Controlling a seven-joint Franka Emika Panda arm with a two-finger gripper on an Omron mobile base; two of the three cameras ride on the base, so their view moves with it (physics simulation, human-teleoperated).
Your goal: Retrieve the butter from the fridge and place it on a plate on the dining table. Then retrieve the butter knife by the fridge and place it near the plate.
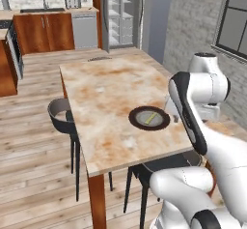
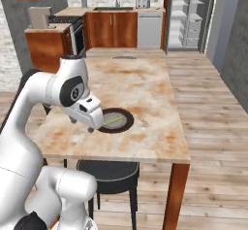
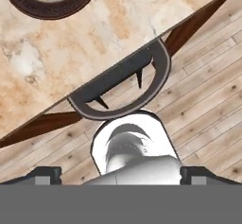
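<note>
The butter [image 1: 151, 118], light, soft and slippery, lies at the plate [image 1: 137, 121]'s centre; it is best gripped across its narrow sides. The gripper [image 2: 81, 124], at the plate's nine o'clock, is spread wide, empty.

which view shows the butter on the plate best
The left base view: the butter lies unobstructed in the plate centre. In the right base view the open tool hangs beside it, crowding the stick. The hand view cuts it off at the top edge.
</note>
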